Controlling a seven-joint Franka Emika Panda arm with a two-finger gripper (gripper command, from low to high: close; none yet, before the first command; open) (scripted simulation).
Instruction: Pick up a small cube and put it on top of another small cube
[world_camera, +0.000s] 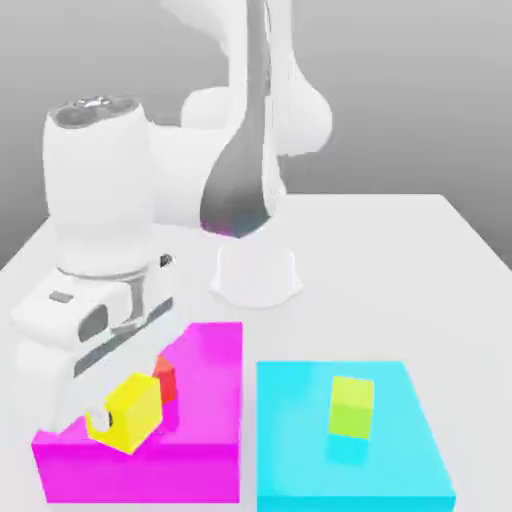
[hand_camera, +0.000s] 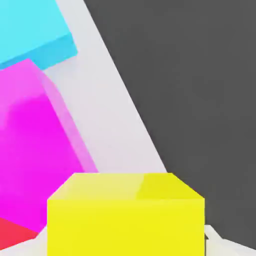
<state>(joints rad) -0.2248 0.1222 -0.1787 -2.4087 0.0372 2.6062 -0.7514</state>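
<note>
White arm bent low over magenta block (world_camera: 205, 400) | gripper (world_camera: 118, 420) pinching yellow cube (world_camera: 130, 410) (red cube (world_camera: 166, 380) just behind)

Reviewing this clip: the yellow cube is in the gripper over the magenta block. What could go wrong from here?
1. The red cube sits mostly hidden behind the yellow cube, so the gripper may be misaligned when it sets down.
2. The red cube is small; an off-centre release could let the yellow cube tip onto the magenta block.

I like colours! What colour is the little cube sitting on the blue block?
Lime yellow-green cube, clearest in the exterior view.
</note>
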